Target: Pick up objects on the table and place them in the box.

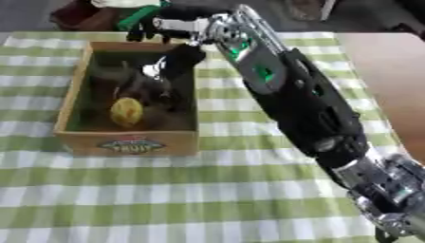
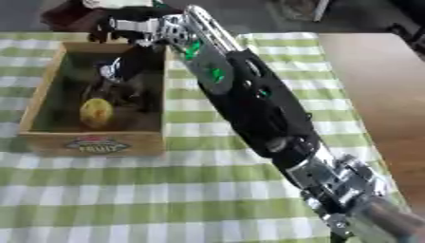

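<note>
A wooden box with a "FRUIT" label on its front stands at the left on the green checked cloth. A yellow round fruit lies on the box floor near the front wall. My right arm runs from the lower right corner up across the cloth and bends left over the box's far right corner. My right hand is held above the box at its far edge, its dark fingers open and pointing left. No finger is curled round the fruit. My left hand shows in neither view.
The checked cloth covers the table in front of and beside the box. A bare brown tabletop lies to the right. Beyond the far edge sit a dark red thing and a green thing.
</note>
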`<control>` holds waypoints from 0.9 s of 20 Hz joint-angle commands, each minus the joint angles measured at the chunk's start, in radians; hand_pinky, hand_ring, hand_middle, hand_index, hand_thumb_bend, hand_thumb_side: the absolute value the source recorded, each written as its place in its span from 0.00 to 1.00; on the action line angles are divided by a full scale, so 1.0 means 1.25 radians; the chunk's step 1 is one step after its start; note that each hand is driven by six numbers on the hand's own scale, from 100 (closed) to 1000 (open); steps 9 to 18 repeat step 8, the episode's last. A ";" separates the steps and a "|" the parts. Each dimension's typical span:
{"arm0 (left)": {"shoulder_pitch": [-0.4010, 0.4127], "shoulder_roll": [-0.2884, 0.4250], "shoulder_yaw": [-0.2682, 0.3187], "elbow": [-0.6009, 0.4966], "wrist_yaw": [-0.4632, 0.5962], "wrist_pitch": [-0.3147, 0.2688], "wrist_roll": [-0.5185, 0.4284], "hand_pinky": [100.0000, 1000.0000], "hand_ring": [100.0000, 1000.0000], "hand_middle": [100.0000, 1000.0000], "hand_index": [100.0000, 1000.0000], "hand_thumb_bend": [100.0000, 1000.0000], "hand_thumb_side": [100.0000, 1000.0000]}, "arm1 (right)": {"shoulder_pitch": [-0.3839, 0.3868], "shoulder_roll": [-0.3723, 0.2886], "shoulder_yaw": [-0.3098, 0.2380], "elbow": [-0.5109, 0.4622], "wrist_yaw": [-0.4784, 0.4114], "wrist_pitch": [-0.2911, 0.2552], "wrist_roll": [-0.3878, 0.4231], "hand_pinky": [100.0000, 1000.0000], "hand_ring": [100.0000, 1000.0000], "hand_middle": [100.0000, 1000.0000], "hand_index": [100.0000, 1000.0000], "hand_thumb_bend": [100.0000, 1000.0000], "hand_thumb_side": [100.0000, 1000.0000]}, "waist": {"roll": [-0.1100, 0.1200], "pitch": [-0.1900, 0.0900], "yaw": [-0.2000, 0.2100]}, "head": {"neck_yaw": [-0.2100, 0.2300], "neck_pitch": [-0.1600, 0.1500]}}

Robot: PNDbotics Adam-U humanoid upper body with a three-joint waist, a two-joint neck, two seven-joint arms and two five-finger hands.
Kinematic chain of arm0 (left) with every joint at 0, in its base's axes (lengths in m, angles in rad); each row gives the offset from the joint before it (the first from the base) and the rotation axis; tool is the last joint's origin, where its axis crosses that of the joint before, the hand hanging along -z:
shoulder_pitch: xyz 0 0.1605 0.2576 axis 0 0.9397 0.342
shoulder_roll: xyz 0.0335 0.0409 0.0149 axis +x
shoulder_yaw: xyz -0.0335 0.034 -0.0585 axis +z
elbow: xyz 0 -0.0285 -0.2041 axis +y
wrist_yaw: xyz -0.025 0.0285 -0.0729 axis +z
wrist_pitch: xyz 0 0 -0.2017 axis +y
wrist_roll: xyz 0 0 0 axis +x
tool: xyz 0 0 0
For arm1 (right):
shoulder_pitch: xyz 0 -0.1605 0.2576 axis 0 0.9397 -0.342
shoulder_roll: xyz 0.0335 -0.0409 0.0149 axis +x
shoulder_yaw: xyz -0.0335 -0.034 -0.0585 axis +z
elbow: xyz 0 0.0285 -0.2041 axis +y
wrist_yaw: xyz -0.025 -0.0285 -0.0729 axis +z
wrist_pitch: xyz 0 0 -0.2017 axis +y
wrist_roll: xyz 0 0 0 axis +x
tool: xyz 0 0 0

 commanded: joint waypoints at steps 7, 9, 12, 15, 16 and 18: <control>0.003 0.013 0.019 -0.012 -0.010 -0.005 0.019 0.41 0.52 0.58 0.71 0.00 0.83 | 0.090 -0.139 -0.143 -0.196 -0.122 0.094 -0.107 0.68 0.75 0.68 0.82 0.00 0.23 | 0.020 -0.010 -0.026 | 0.060 -0.014; 0.004 0.013 0.020 -0.012 -0.011 -0.006 0.021 0.41 0.52 0.58 0.71 0.00 0.83 | 0.112 -0.148 -0.165 -0.220 -0.137 0.098 -0.122 0.68 0.75 0.68 0.82 0.00 0.23 | 0.022 -0.010 -0.027 | 0.064 -0.014; 0.004 0.013 0.020 -0.012 -0.011 -0.006 0.021 0.41 0.52 0.58 0.71 0.00 0.83 | 0.112 -0.148 -0.165 -0.220 -0.137 0.098 -0.122 0.68 0.75 0.68 0.82 0.00 0.23 | 0.022 -0.010 -0.027 | 0.064 -0.014; 0.004 0.013 0.020 -0.012 -0.011 -0.006 0.021 0.41 0.52 0.58 0.71 0.00 0.83 | 0.112 -0.148 -0.165 -0.220 -0.137 0.098 -0.122 0.68 0.75 0.68 0.82 0.00 0.23 | 0.022 -0.010 -0.027 | 0.064 -0.014; 0.004 0.013 0.020 -0.012 -0.011 -0.006 0.021 0.41 0.52 0.58 0.71 0.00 0.83 | 0.112 -0.148 -0.165 -0.220 -0.137 0.098 -0.122 0.68 0.75 0.68 0.82 0.00 0.23 | 0.022 -0.010 -0.027 | 0.064 -0.014; 0.004 0.013 0.020 -0.012 -0.011 -0.006 0.021 0.41 0.52 0.58 0.71 0.00 0.83 | 0.112 -0.148 -0.165 -0.220 -0.137 0.098 -0.122 0.68 0.75 0.68 0.82 0.00 0.23 | 0.022 -0.010 -0.027 | 0.064 -0.014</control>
